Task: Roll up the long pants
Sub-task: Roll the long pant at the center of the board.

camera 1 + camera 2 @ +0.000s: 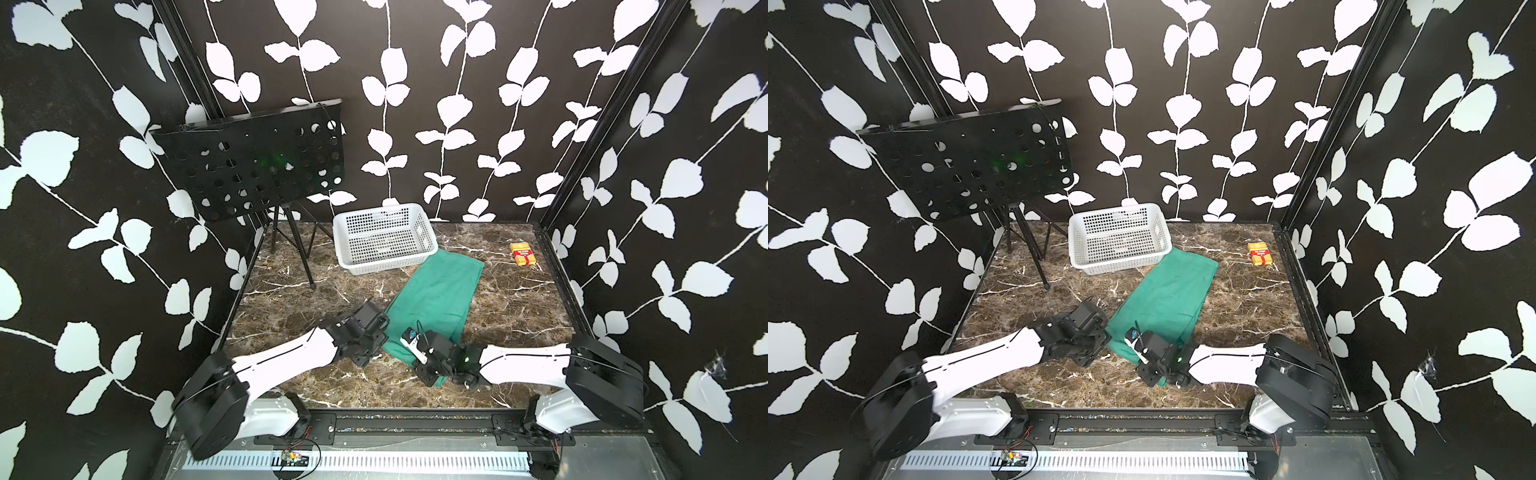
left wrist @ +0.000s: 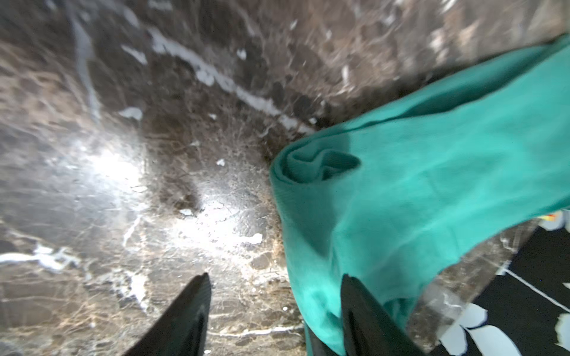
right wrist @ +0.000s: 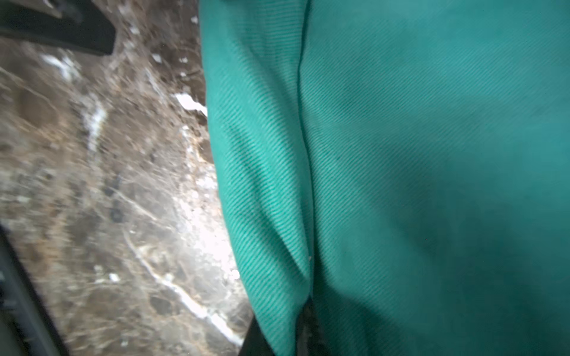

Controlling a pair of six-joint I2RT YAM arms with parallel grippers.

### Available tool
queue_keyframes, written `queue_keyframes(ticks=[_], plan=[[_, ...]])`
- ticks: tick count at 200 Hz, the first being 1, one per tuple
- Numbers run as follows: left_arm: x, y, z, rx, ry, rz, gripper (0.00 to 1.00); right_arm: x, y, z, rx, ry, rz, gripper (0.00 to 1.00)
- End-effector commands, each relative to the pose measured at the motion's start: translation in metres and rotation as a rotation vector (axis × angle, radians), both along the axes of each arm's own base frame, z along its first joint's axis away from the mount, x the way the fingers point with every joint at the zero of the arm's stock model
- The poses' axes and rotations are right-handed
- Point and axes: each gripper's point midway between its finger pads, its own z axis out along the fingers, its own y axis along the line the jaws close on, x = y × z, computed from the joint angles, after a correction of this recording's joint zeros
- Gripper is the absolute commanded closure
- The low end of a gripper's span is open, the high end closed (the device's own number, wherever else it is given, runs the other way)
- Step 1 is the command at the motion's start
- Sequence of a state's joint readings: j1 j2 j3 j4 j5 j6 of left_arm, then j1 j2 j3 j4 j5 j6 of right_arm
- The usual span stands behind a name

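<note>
- Noting long pants (image 1: 436, 295) lying folded mid-tabletop (image 1: 519, 316), far end touching white basket (image 1: 428, 254) by far edge.
- Finding left tool (image 2: 275, 277) gaping beside near hem.
- Finding right tool (image 3: 280, 336) pinching near hem.

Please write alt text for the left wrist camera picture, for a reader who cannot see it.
The left gripper is open over a brown marble table, its two black fingers spread apart. The teal-green long pants lie on the table, one end curled into a loose roll, the cloth reaching one finger.
</note>
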State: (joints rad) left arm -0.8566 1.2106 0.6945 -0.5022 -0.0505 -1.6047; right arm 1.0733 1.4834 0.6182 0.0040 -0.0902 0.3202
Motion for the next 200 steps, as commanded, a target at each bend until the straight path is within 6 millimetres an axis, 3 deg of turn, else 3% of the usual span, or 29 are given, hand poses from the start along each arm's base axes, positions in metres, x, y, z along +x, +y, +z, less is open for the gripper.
queue_keyframes(ticks=[1,47,90,117,146,167,179,200], plan=[[0.0,0.013,0.003,0.022,-0.083,-0.034,0.32,-0.031,0.008,0.005,0.113,0.264,0.047,1.0],[-0.011,-0.012,0.004,-0.094,-0.138,-0.13,0.33,-0.018,-0.003,0.011,0.197,0.474,-0.056,1.0],[0.009,-0.044,0.004,-0.192,-0.215,-0.15,0.33,-0.01,-0.014,0.001,0.232,0.671,-0.15,0.98],[0.015,-0.061,-0.006,-0.201,-0.19,-0.166,0.44,-0.002,-0.021,-0.001,0.253,0.692,-0.208,0.98],[0.016,-0.064,-0.017,-0.166,-0.14,-0.157,0.56,0.003,-0.03,-0.006,0.238,0.692,-0.254,0.97],[0.019,-0.059,-0.027,-0.121,-0.105,-0.149,0.69,0.006,-0.035,-0.007,0.215,0.672,-0.278,0.91],[0.02,-0.056,-0.034,-0.089,-0.064,-0.161,0.7,0.009,-0.038,-0.005,0.195,0.643,-0.294,0.76],[0.019,-0.055,-0.043,-0.048,-0.001,-0.194,0.77,0.018,-0.051,0.002,0.136,0.531,-0.315,0.6]])
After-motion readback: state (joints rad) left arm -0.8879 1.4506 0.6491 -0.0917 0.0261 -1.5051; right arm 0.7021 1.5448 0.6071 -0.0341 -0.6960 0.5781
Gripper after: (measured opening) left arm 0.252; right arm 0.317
